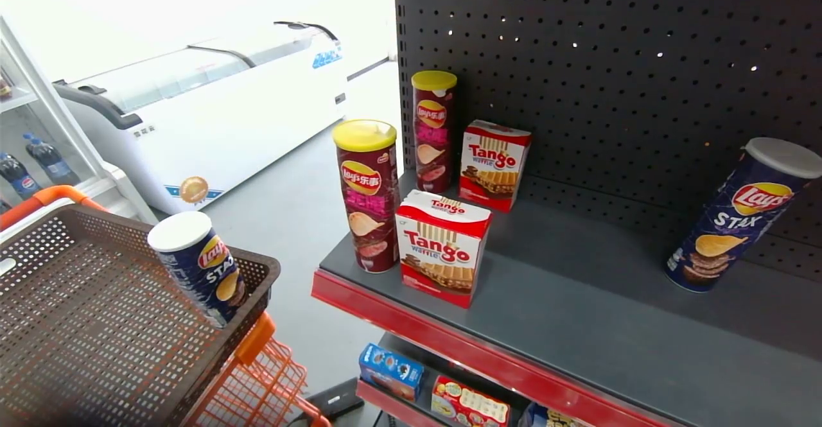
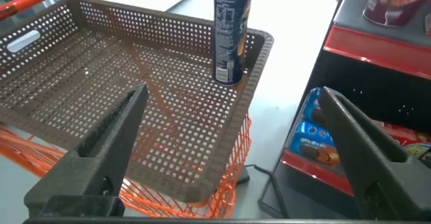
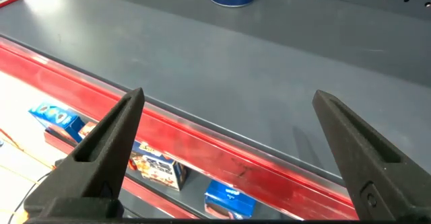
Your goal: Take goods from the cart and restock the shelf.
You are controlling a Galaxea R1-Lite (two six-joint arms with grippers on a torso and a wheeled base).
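The blue chip can (image 1: 199, 266) stands in the cart basket (image 1: 96, 324), in the corner nearest the shelf (image 1: 578, 311). The left gripper (image 2: 232, 96) hangs above the basket, fingers spread wide. It should line up with the can's middle, go slowly, then squeeze. The right gripper (image 3: 227, 97) is spread wide too, above the shelf's front edge.

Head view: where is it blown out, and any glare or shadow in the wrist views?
Head view: the background behind the freezer is washed out white, and bright spots shine through the pegboard holes. Left wrist view: the floor beyond the basket is blown out. Right wrist view: even light on the shelf.
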